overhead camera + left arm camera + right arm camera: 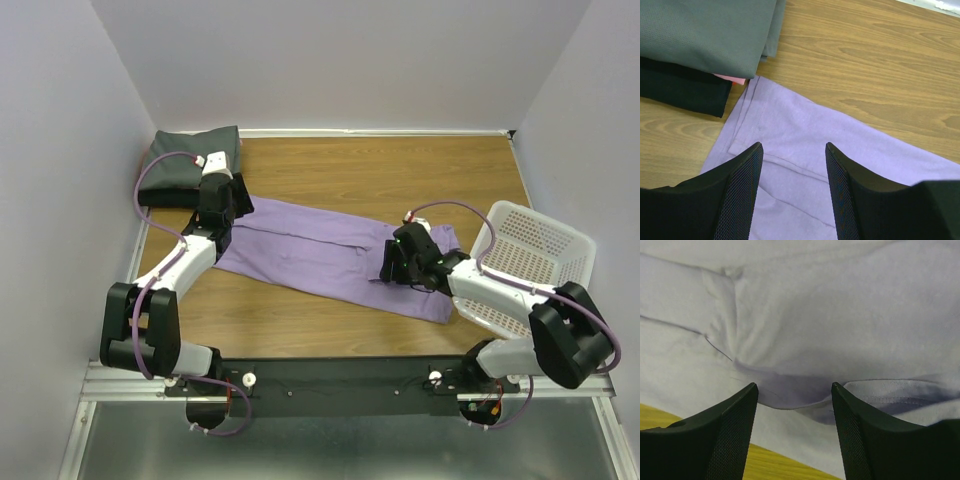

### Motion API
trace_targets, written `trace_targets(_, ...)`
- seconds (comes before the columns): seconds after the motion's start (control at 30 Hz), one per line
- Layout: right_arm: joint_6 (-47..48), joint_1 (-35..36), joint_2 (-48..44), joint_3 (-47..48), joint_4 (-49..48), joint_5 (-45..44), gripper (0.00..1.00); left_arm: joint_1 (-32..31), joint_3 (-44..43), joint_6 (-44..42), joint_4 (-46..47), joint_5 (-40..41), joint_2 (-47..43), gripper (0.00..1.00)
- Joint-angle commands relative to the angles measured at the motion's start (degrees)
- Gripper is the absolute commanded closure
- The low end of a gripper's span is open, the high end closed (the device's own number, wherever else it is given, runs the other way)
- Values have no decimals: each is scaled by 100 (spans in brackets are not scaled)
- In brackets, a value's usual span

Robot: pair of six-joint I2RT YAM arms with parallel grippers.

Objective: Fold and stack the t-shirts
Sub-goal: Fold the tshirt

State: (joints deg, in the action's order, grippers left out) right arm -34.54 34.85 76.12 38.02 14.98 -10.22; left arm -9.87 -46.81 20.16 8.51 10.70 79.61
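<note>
The lavender t-shirt [320, 252] lies folded into a long strip across the wooden table, running from left to lower right. My left gripper [234, 203] is open just over its left end, near the hem corner [790, 130]. My right gripper [386, 268] is open over the shirt's right part, above a raised fold and a sleeve's opening. A folded dark grey t-shirt [190, 160] sits at the back left on a stack [705, 35], with a black layer [685, 90] and a pinkish edge [730, 78] under it.
A white plastic mesh basket [535, 262] stands at the right edge, tilted, beside my right arm. White walls close in the table on three sides. Bare wood [400, 170] shows behind the lavender shirt.
</note>
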Motion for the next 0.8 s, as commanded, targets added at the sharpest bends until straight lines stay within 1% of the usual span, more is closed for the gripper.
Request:
trace_targets(0.0,-96,-22,123,-146,259,292,33,-24,-13,-56,142,-94,28,39)
trace_targets(0.13,-157,-13,-17,-172,321,450,34,-24,-4,-56,133,-68,28,39)
trace_targets(0.3,-228,13,-456,-216,496,626,34,-24,-4,-56,133,-59,19,39)
trace_targets(0.47,-316,57,-808,-304,637,986,34,-33,-13,-56,133,-59,45,39)
trace_targets(0.57,-316,66,-1028,-357,690,987,34,-33,-13,-56,133,-50,46,39)
trace_targets(0.63,-325,66,-1125,-357,725,803,33,-33,-13,-56,133,-59,46,39)
trace_targets(0.77,-430,66,-1134,-234,717,57,33,-33,-13,-56,133,-68,54,39)
